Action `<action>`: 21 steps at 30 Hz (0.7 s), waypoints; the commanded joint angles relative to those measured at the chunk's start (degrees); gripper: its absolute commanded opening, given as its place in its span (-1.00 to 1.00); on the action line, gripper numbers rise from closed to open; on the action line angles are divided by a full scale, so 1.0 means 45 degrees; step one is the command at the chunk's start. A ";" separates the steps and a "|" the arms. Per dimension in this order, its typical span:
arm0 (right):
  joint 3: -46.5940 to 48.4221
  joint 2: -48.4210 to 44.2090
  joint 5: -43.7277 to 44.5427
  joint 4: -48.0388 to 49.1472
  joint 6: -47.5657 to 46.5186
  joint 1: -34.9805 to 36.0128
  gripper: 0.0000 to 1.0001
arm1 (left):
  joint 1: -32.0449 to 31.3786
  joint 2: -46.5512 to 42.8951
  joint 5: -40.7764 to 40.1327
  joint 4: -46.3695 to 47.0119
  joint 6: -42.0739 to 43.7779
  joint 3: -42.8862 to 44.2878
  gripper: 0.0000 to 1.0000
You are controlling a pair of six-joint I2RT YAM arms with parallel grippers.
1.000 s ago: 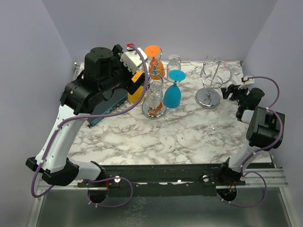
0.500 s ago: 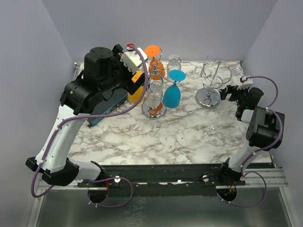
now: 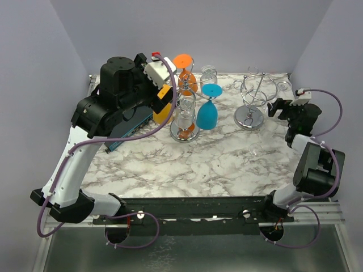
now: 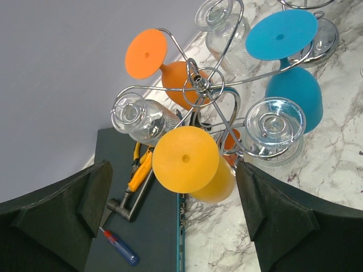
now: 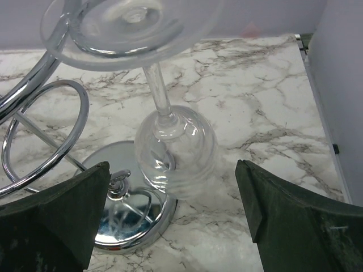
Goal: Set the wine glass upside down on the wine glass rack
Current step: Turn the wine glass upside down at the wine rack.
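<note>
Two pairs stand spread wide, pinching nothing: left fingers (image 4: 57, 215) and right fingers (image 5: 289, 221). The wine glass (image 5: 176, 150) hangs upside down on the wine glass rack (image 5: 136, 224), stem upright, straight ahead between the right fingers yet touching neither; the right arm is nearer, so I judge a straight pull-back clears it

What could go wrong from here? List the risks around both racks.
1. The open right gripper brackets the clear glass hanging upside down on the right rack. A sideways retreat could clip the bowl and swing it off its ring.
2. The open left gripper sits close over the yellow glass on the crowded left rack. Any drift could bump it.
</note>
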 commanded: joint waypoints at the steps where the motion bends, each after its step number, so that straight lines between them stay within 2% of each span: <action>1: -0.0367 -0.1062 0.1719 -0.1919 0.1011 0.0001 1.00 | 0.0026 -0.0557 0.0046 -0.0174 0.0104 -0.0194 0.98; 10: -0.0347 -0.3312 0.2026 -0.4753 0.3027 0.0012 1.00 | 0.0044 -0.0448 -0.0042 -0.0636 -0.0354 -0.0187 0.98; 14: 0.0462 -0.4180 0.2425 -0.7018 0.4822 0.0011 1.00 | 0.0045 -0.0072 -0.0137 -0.1126 -0.0736 0.0403 0.98; 16: 0.0507 -0.4873 0.2728 -0.7314 0.6002 0.0012 1.00 | 0.0046 0.0088 -0.0250 -0.1352 -0.0838 0.0634 0.98; 21: 0.1269 -0.5972 0.1618 -0.8714 0.6923 0.0012 1.00 | 0.0055 0.0388 -0.0666 -0.1644 -0.0984 0.1241 0.98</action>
